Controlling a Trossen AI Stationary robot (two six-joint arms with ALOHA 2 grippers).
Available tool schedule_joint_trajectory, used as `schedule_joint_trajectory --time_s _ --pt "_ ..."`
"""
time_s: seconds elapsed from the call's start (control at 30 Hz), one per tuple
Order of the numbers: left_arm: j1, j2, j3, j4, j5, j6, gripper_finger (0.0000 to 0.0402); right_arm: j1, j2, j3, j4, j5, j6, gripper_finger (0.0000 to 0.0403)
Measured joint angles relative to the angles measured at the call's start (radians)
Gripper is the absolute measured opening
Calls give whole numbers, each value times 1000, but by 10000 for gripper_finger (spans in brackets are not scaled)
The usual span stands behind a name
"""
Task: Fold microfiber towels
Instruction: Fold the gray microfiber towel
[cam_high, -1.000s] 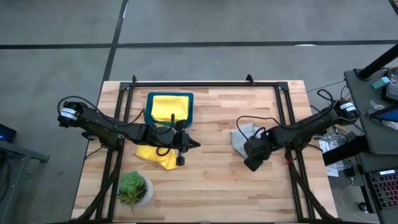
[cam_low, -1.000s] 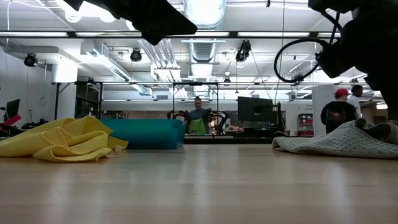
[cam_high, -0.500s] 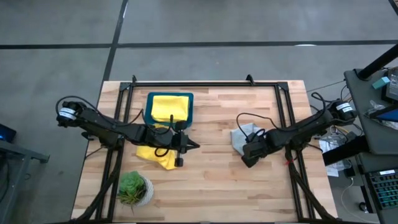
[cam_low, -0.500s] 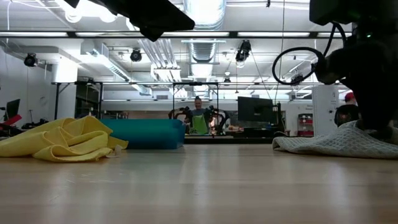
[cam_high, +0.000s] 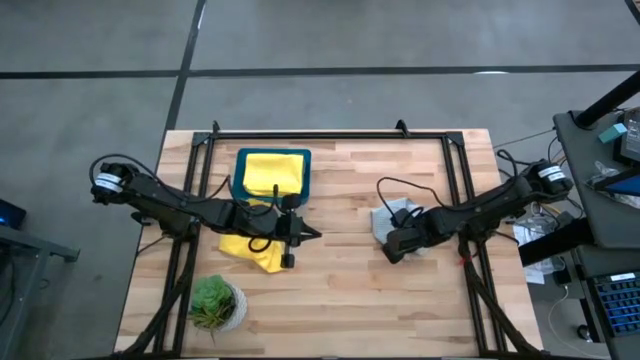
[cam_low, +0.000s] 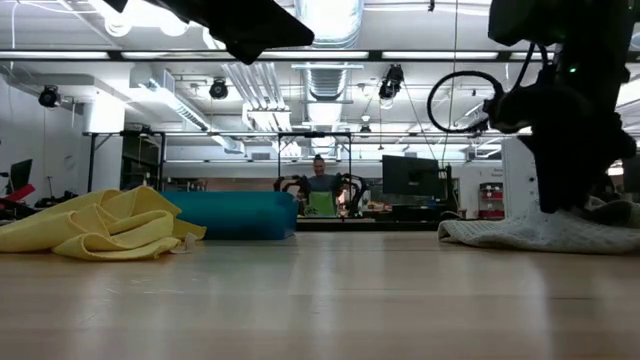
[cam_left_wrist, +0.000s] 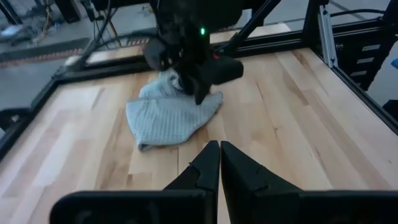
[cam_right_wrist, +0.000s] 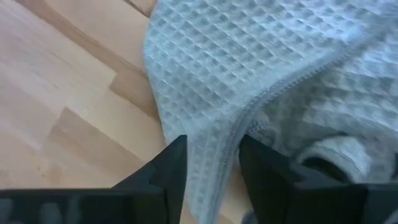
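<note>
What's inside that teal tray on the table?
A yellow towel lies flat inside the teal tray, covering nearly its whole floor. Whether anything lies beneath it cannot be seen. Another yellow towel sits crumpled on the table beside the tray, partly under the left arm.

Under my right gripper (cam_right_wrist: 211, 163) the pale grey towel (cam_right_wrist: 261, 74) is a soft waffle-weave cloth with a stitched hem, lying on the table (cam_right_wrist: 56, 93) of smooth, matt, pale wood planks.
</note>
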Motion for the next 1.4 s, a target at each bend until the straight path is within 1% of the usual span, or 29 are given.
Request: schedule_joint_trajectory --time_s 0.1,0.23,0.27,0.43,0.6,0.7,0.8,0.87,0.97,1.03,1.1,1.23,1.3,1.4 --pt "0 0 0 5 0 17 0 -17 26 -17 74 -2 -56 105" --pt "0 0 0 3 0 17 0 -27 58 -18 202 -13 -175 30" --pt "0 0 0 3 0 16 0 -29 60 -14 229 -16 -219 20" --pt "0 0 0 2 -5 15 0 -42 36 15 419 -36 -435 9" --pt "0 2 0 22 -13 8 0 -78 -9 19 711 -34 -672 9" --pt "0 3 0 82 -17 8 0 -95 -30 19 883 -36 -809 8" --pt "0 0 2 123 -23 9 6 -122 -47 19 1039 -37 -887 8" --pt "0 -13 15 110 -23 11 21 -149 -62 19 1110 -36 -898 8" --pt "0 -50 49 30 -24 1 56 -191 -88 19 1145 -35 -926 8" --pt "-1 -65 52 6 -34 -25 84 -219 -101 23 1150 -34 -945 8" --pt "-1 -64 49 6 -92 -44 111 -245 -108 38 1152 -34 -945 8" --pt "0 -17 36 33 -285 -100 159 -267 -107 65 1158 -28 -972 8" --pt "0 27 30 34 -312 -123 177 -268 -101 78 1159 3 -973 8" --pt "-2 90 30 55 -316 -124 195 -268 -100 82 1158 66 -985 8"
